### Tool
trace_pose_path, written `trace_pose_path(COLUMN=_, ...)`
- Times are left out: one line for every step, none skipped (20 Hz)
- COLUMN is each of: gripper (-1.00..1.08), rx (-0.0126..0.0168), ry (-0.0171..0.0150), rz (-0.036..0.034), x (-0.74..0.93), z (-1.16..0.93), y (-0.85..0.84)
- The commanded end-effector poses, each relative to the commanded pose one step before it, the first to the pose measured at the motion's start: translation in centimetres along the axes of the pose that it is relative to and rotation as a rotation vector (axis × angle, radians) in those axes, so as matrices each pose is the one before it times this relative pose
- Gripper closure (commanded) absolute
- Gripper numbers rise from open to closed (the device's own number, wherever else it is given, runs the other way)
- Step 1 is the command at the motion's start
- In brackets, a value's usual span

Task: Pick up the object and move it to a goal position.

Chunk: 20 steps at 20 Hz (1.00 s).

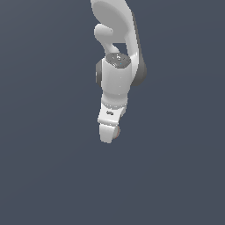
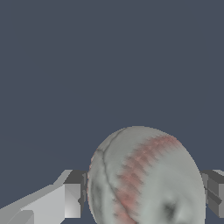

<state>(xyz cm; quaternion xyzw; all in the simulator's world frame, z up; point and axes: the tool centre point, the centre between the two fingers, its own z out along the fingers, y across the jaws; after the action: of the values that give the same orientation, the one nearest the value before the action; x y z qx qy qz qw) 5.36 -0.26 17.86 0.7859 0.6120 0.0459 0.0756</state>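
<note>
Carrying the ball (image 2: pixel 146 177), pinched between the fingers (image 2: pixel 72 200) of the gripper (image 1: pixel 110 132), toward the goal, calling next for steady travel without loosening.

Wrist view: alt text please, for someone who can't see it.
A grey-white ball with red stitching fills the lower part of the frame, sitting between the two jaws, one at each side and against it. Behind it is a plain dark blue-grey background.
</note>
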Motion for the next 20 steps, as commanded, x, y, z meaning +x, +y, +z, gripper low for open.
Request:
trace_pose_path(gripper=1.08, rx=-0.03744, ry=-0.00611, rz=0.03594, x=1.243, z=-2.723, y=0.808)
trace_pose_path(gripper=1.08, rx=-0.01353, ry=-0.00297, rz=0.01368, x=0.471, z=-1.0, y=0.302)
trace_pose_path(gripper=1.08, rx=-0.01343, ry=-0.00299, rz=0.01357, x=0.465, z=-0.991, y=0.301)
trace_pose_path(gripper=1.08, rx=-0.01333, ry=-0.00302, rz=0.01347, x=0.461, z=-0.983, y=0.299)
trace_pose_path(gripper=1.08, rx=-0.01325, ry=-0.00304, rz=0.01339, x=0.457, z=-0.977, y=0.299)
trace_pose_path(gripper=1.08, rx=-0.0132, ry=-0.00307, rz=0.01334, x=0.454, z=-0.972, y=0.298)
trace_pose_path(gripper=1.08, rx=-0.01315, ry=-0.00311, rz=0.01329, x=0.452, z=-0.967, y=0.298)
trace_pose_path(gripper=1.08, rx=-0.01314, ry=-0.00315, rz=0.01327, x=0.45, z=-0.965, y=0.299)
trace_pose_path(gripper=1.08, rx=-0.01312, ry=-0.00318, rz=0.01326, x=0.45, z=-0.964, y=0.3)
trace_pose_path(gripper=1.08, rx=-0.01315, ry=-0.00323, rz=0.01328, x=0.45, z=-0.964, y=0.301)
trace_pose_path(gripper=1.08, rx=-0.01319, ry=-0.00328, rz=0.01331, x=0.45, z=-0.967, y=0.303)
trace_pose_path(gripper=1.08, rx=-0.01323, ry=-0.00333, rz=0.01336, x=0.452, z=-0.97, y=0.305)
trace_pose_path(gripper=1.08, rx=-0.01331, ry=-0.00339, rz=0.01343, x=0.455, z=-0.975, y=0.308)
trace_pose_path(gripper=1.08, rx=-0.01342, ry=-0.00345, rz=0.01354, x=0.458, z=-0.982, y=0.311)
trace_pose_path(gripper=1.08, rx=-0.01352, ry=-0.00352, rz=0.01365, x=0.463, z=-0.99, y=0.315)
trace_pose_path(gripper=1.08, rx=-0.01368, ry=-0.0036, rz=0.0138, x=0.468, z=-1.001, y=0.32)
trace_pose_path(gripper=1.08, rx=-0.01384, ry=-0.00368, rz=0.01397, x=0.475, z=-1.013, y=0.324)
trace_pose_path(gripper=1.08, rx=-0.01392, ry=-0.00375, rz=0.01405, x=0.48, z=-1.02, y=0.328)
trace_pose_path(gripper=1.08, rx=-0.01355, ry=-0.00369, rz=0.01368, x=0.469, z=-0.993, y=0.32)
trace_pose_path(gripper=1.08, rx=-0.01305, ry=-0.0036, rz=0.01317, x=0.454, z=-0.957, y=0.31)
